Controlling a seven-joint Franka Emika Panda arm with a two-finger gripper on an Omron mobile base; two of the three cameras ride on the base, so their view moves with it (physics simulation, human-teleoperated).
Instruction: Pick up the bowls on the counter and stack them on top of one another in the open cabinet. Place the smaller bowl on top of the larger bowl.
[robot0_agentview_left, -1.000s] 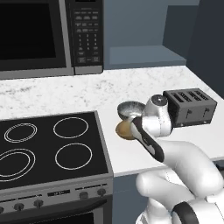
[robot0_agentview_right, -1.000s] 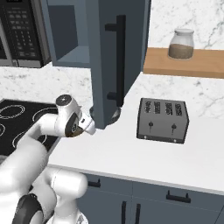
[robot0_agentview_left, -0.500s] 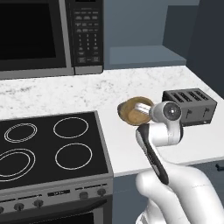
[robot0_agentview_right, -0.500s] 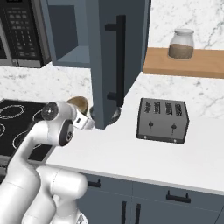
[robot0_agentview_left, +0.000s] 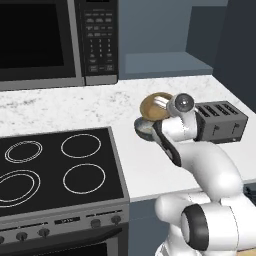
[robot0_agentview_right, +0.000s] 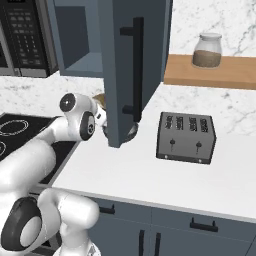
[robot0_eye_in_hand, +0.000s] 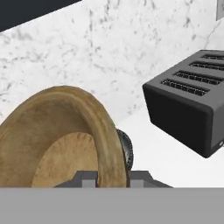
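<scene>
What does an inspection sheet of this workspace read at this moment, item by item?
Surface: white marble-look counter, beside a black stovetop.
Job's things: wooden bowl lifted off the counter and tilted, its rim pinched in the gripper; dark grey bowl sits on the counter below it. Open cabinet shelf holds nothing yet.
Clutter: black toaster on the counter.
Grippers: gripper shut on the wooden bowl's rim.
Cables: nothing seen.
Surroundings: microwave above the stovetop; cabinet door swung open; jar on a wooden board at the back.
</scene>
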